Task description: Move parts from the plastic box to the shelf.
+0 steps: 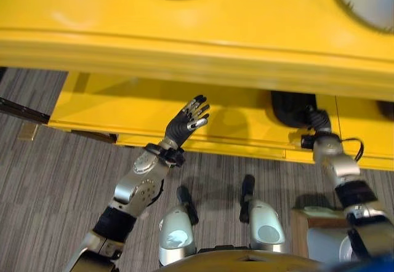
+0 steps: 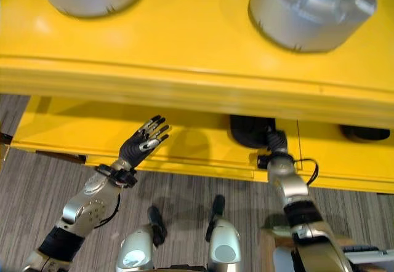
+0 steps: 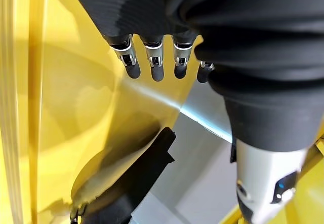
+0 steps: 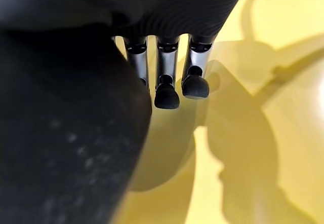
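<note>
Yellow shelf (image 1: pixel 184 44) holds grey parts (image 2: pixel 311 7). Your left hand (image 1: pixel 188 119) is spread and empty; right hand (image 1: pixel 314 119) reaches under, holding a black object. Return to the box next.

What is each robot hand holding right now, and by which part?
The left robot hand is open and empty over the lower yellow shelf. The right robot hand reaches under the upper shelf; it holds a black object by the edge.
</note>
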Available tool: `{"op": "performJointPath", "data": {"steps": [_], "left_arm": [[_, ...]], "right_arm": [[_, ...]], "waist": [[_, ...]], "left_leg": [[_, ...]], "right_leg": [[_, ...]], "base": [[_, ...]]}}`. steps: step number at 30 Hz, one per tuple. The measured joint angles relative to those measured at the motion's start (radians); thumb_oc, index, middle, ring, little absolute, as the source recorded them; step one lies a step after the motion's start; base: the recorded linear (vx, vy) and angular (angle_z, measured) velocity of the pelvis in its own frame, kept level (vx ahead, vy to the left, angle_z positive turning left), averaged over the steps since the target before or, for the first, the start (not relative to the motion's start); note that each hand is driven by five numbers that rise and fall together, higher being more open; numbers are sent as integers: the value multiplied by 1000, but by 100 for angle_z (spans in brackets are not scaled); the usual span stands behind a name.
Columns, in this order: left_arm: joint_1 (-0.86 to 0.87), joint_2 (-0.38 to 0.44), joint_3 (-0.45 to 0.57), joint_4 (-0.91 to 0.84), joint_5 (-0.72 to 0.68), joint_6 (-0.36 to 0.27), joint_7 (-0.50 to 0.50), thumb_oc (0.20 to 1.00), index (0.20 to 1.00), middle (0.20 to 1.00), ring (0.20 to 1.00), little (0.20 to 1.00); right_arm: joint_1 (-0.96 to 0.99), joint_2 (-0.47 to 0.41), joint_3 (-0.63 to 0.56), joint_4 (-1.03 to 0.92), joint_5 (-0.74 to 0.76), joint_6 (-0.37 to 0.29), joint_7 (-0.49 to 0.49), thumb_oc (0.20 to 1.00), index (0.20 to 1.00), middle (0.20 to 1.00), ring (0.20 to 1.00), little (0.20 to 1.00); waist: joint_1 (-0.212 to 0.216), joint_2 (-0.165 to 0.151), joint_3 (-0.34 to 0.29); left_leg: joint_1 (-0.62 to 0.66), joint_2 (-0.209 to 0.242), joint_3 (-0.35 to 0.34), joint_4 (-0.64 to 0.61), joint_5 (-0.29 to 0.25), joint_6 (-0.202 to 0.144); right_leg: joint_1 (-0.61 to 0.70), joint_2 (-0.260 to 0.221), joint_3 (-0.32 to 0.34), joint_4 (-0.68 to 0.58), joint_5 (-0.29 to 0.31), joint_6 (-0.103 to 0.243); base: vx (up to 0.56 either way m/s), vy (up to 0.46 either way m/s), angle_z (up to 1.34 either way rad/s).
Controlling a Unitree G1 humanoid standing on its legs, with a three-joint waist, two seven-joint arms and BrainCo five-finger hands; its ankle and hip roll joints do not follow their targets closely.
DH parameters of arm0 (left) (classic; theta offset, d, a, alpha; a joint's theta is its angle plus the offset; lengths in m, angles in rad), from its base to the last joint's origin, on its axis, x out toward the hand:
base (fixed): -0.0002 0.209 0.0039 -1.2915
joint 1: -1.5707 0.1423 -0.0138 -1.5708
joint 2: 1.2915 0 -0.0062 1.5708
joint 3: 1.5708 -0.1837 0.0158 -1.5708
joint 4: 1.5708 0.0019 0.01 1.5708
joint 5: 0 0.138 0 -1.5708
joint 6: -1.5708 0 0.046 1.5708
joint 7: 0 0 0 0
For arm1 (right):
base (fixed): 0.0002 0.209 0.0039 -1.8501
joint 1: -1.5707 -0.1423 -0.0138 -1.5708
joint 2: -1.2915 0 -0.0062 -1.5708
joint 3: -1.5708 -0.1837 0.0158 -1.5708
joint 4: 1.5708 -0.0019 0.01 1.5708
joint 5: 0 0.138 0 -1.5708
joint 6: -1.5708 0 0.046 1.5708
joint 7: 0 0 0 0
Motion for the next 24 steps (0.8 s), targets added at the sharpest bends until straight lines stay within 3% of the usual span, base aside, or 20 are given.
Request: {"op": "performJointPath", "data": {"steps": [3, 7, 19, 24], "left_arm": [[-60, 1, -3, 0, -7, -1, 24, 1000, 1000, 1000, 1000, 1000], [-73, 4, -8, 1, -7, -2, 40, 1000, 1000, 1000, 1000, 1000], [-120, 1, -82, 3, -7, -27, 67, 1000, 1000, 1000, 1000, 1000], [-112, 4, -87, 8, -7, -29, 67, 1000, 1000, 1000, 1000, 1000]], "right_arm": [[-83, -34, 7, 48, -32, 6, 26, 200, 200, 200, 200, 200], [-137, -67, 30, 134, -33, -16, 55, 200, 200, 200, 200, 200], [-275, -185, 122, 293, -33, -25, 109, 200, 200, 200, 200, 200], [-332, -189, 163, 341, -54, -19, 127, 200, 200, 200, 200, 200]], "waist": [[0, 5, 51], [3, -1, 57], [26, -31, 76], [41, -36, 79]], "left_leg": [[-60, 44, -3, 124, -52, 9], [-115, 78, -1, 227, -98, 23], [-248, 113, -31, 521, -256, 75], [-269, 121, -53, 551, -267, 71]], "right_leg": [[-51, 0, 10, 79, -16, -14], [-110, -10, 12, 155, -54, -26], [-278, -105, 17, 490, -174, -19], [-293, -110, 12, 534, -208, -23]], "base": [[-193, 25, -18], [-141, 41, -10], [-62, 14, -1], [-25, -20, 6]]}}
